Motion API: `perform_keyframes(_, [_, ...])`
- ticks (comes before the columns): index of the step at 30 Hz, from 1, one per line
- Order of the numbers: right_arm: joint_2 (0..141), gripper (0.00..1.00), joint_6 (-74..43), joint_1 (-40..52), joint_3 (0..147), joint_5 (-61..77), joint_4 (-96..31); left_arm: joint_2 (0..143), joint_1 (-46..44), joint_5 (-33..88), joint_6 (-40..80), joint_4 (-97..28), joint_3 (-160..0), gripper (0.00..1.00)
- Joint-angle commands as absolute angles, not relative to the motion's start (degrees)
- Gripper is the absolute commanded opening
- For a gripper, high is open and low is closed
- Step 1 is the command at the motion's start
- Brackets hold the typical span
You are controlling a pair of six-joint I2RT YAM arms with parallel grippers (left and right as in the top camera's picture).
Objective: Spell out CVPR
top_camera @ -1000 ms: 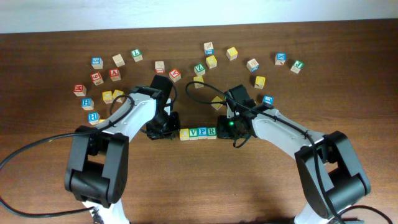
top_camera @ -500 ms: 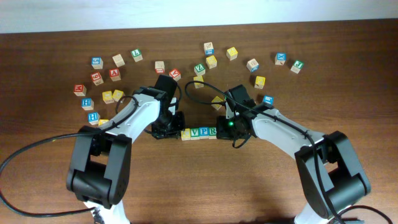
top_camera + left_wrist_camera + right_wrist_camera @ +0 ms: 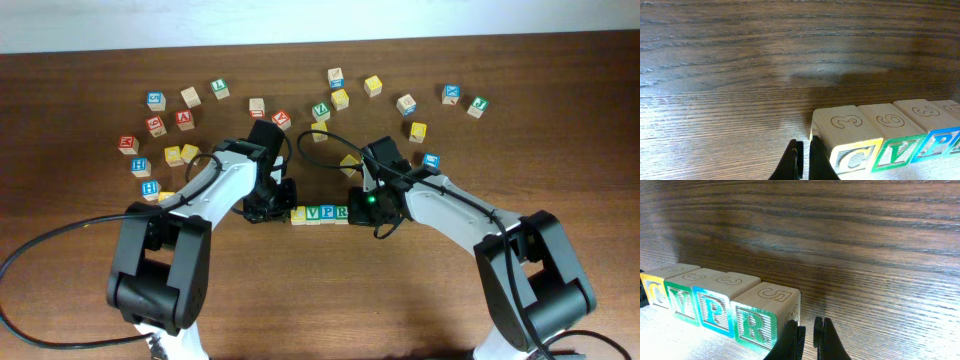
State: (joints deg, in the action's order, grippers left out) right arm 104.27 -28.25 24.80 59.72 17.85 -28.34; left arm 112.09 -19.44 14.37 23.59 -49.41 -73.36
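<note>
Loose letter cubes (image 3: 184, 119) lay scattered along the far side of the dark wooden worktop (image 3: 330, 300), well apart from the row nearer the arms. The left pincer (image 3: 802, 161) sat low over the wood with its jaws shut on nothing. It was just beside the left face of the yellow C (image 3: 850, 142) — whether it touched could not be told. The 4 task cubes stood touching in 1 straight line near the worktop's middle: C, then green V (image 3: 895, 135), blue P (image 3: 715, 305) and green R (image 3: 757, 322). Just beside R's right face hung the right pincer (image 3: 807, 336), closed and empty — only a thin slit showed between its fingertips.
</note>
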Motion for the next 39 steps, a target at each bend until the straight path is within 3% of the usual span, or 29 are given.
perform_keyframes(1, [104.95, 0.04, -27.70, 25.10, 60.55, 17.34, -28.03, 112.60, -19.40, 15.03, 23.68, -49.12, -72.79, 0.00])
perform_keyframes(17, [104.92, 0.05, -27.46, 24.23, 61.89, 12.78, -29.28, 112.49, -16.16, 7.03, 23.70, -52.86, -74.37, 0.00])
perform_keyframes(25, [92.55, 0.05, -24.45, 18.46, 71.99, 8.23, -50.43, 101.84, -8.67, 7.11, 23.49, -63.46, -80.09, 0.00])
perform_keyframes(28, [80.82, 0.12, -24.45, 18.46, 71.96, 6.37, -58.72, 94.06, -7.49, 7.70, 22.00, -67.48, -80.09, 0.00])
perform_keyframes(29, [74.81, 0.19, -24.45, 18.46, 71.96, 6.33, -62.85, 90.91, -7.49, 7.70, 22.00, -69.56, -80.09, 0.00])
perform_keyframes(30, [68.88, 0.34, -24.51, 18.46, 71.92, 6.35, -66.81, 88.71, -7.49, 7.73, 22.02, -70.85, -80.09, 0.19])
perform_keyframes(31, [63.94, 0.53, -24.93, 18.46, 71.90, 6.33, -70.30, 87.53, -7.49, 7.70, 22.02, -71.31, -80.09, 0.62])
perform_keyframes(32, [60.16, 0.78, -25.47, 18.46, 71.83, 6.24, -73.32, 86.52, -7.49, 7.70, 22.02, -71.70, -80.09, 0.71])
perform_keyframes(33, [56.27, 0.99, -26.70, 18.46, 71.59, 5.32, -76.25, 86.37, -7.49, 7.70, 22.02, -71.85, -80.09, 0.92])
perform_keyframes(34, [51.72, 0.98, -27.40, 18.46, 71.24, 4.69, -79.20, 86.46, -7.49, 7.70, 22.02, -71.94, -80.07, 0.99])
perform_keyframes(39, [37.32, 0.98, -29.04, 18.46, 71.16, 3.81, -84.90, 86.46, -7.49, 7.66, 22.04, -70.98, -80.07, 0.99])
